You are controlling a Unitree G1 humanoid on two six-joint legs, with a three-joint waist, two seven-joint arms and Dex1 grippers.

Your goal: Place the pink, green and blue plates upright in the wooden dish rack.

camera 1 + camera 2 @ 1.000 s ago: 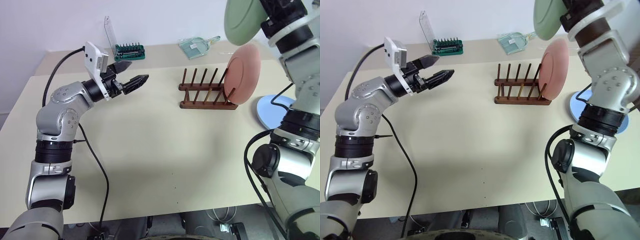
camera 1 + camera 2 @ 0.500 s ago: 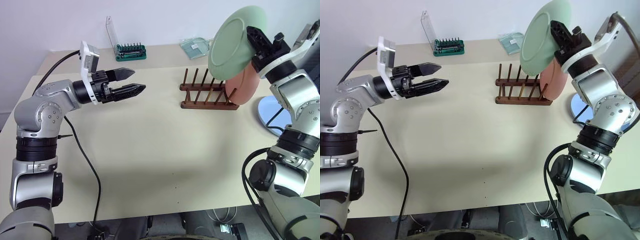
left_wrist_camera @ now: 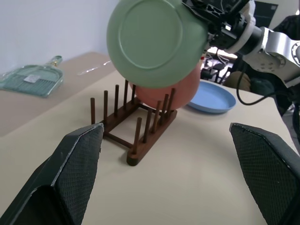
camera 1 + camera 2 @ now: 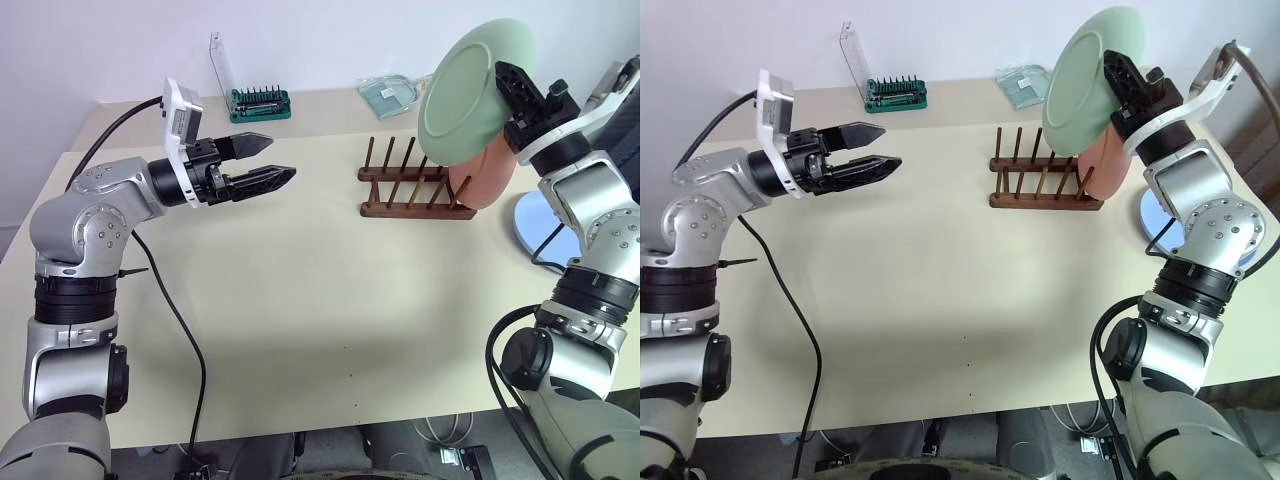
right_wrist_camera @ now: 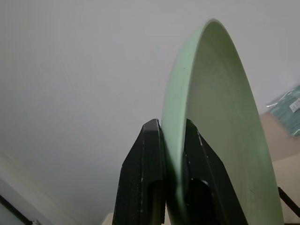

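Beige tabletop [image 4: 300,300] carries the dark reddish-brown wooden dish rack [image 4: 410,190], where the salmon pink plastic plate [image 4: 487,180] stands upright at its right end. Above it, the right gripper [image 4: 510,85] pinches the rim of the pale mint green plate [image 4: 470,90]. Beside the rack, the light blue plate [image 3: 212,98] lies flat. Well apart, the left gripper [image 4: 262,162] hangs spread wide, empty.

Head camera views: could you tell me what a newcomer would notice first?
The green plate, pinched by its rim in the right gripper, hangs above the wooden dish rack. The pink plate stands upright at the rack's right end, and the left gripper hovers open, left of the rack.
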